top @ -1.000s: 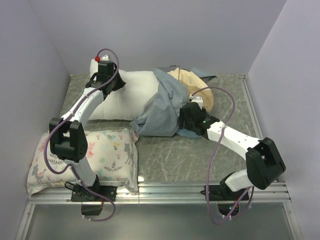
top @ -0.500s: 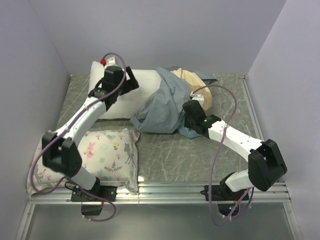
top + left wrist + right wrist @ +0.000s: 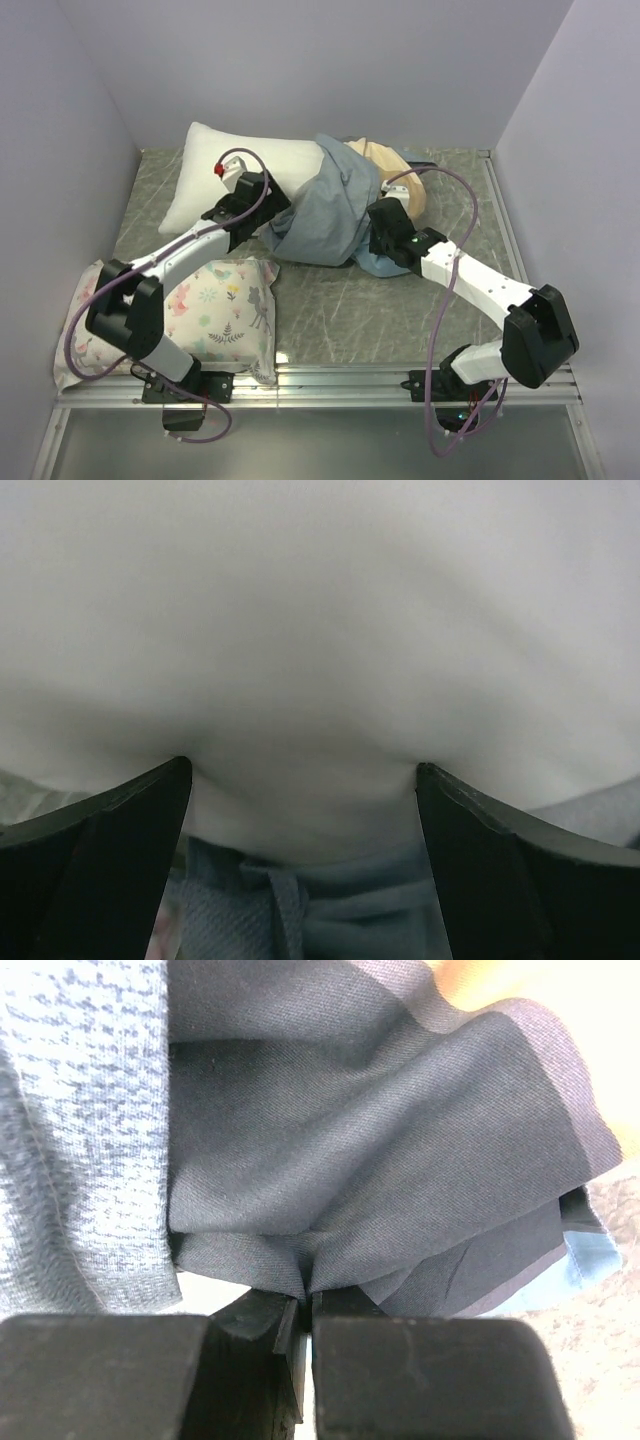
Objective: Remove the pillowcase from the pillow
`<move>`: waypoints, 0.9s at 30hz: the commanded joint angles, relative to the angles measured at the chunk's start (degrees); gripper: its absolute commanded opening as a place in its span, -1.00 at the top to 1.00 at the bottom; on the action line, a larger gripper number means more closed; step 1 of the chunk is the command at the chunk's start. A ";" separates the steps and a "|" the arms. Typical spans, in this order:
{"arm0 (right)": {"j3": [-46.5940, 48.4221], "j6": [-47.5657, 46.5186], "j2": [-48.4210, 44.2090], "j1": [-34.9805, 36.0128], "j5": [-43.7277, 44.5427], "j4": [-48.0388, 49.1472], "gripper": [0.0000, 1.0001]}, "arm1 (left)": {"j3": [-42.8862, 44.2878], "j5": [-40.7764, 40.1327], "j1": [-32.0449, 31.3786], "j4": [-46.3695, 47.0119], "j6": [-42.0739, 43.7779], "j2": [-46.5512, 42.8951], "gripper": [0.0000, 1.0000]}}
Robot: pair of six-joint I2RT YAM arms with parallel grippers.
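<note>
- Pillow (image 3: 215, 170) is seen pressed directly ahead of the left gripper (image 3: 302, 770); its jaws are spread wide and nothing is grasped.
- Pillowcase (image 3: 325, 205) (bunched between both grippers) is pinched by a dark-grey fold in the clenched right gripper (image 3: 303, 1305).

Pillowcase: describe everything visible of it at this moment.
The pillowcase is soft woven cloth, bunched and partly turned inside out, its grey-blue inner side up. It has a tan stripe at the far end, and dark-grey folds and a light-blue edge near the right gripper, which is shut on a dark fold. It covers only the right end of the white pillow and rests on the table.
</note>
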 commanded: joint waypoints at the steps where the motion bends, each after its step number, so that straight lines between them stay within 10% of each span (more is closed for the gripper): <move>1: 2.37 -1.06 -3.74 0.30 2.47 -1.29 1.00 | 2.70 0.62 1.64 6.70 -3.05 3.10 -0.99; 4: 2.98 -1.50 -5.15 0.12 2.65 -2.08 1.00 | 2.52 6.34 4.89 10.58 -4.20 4.51 -0.45; 6: 4.30 -2.20 -5.85 -0.49 3.08 -3.48 1.00 | 5.31 7.15 6.38 8.84 -3.67 5.47 0.53; 8: 5.61 -2.90 -7.43 -2.50 3.26 -4.45 1.00 | 7.95 5.75 7.53 6.73 -1.39 5.65 0.99; 27: 10.81 -3.08 -17.11 -30.64 -7.63 -9.38 1.00 | 10.78 11.36 23.53 1.70 4.15 0.12 0.99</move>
